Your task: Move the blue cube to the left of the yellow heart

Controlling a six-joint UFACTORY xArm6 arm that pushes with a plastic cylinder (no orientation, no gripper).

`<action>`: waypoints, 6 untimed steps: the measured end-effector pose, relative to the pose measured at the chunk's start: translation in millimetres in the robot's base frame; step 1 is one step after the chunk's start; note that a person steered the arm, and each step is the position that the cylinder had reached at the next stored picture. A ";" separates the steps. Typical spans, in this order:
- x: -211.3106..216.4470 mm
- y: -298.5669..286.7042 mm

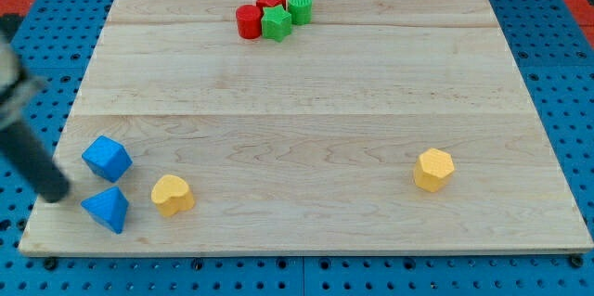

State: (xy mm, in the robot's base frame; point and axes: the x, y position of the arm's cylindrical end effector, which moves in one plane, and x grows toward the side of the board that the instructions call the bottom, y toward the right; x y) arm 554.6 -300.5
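Note:
The blue cube (107, 158) lies near the board's lower left corner. The yellow heart (172, 194) lies to its lower right, a small gap apart. A blue triangular block (107, 209) sits just below the cube and left of the heart. My tip (59, 191) is at the board's left edge, to the left of and slightly below the cube, a short way from both blue blocks. The dark rod slants up to the view's upper left.
A yellow hexagonal block (433, 169) lies at the lower right. At the top centre a cluster holds a red cylinder (248, 21), a red star (270, 0), a green star (277, 23) and a green cylinder (300, 6). The wooden board (306, 92) rests on a blue pegboard.

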 end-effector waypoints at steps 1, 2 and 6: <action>-31.8 2.1; -70.0 66.8; 63.1 32.7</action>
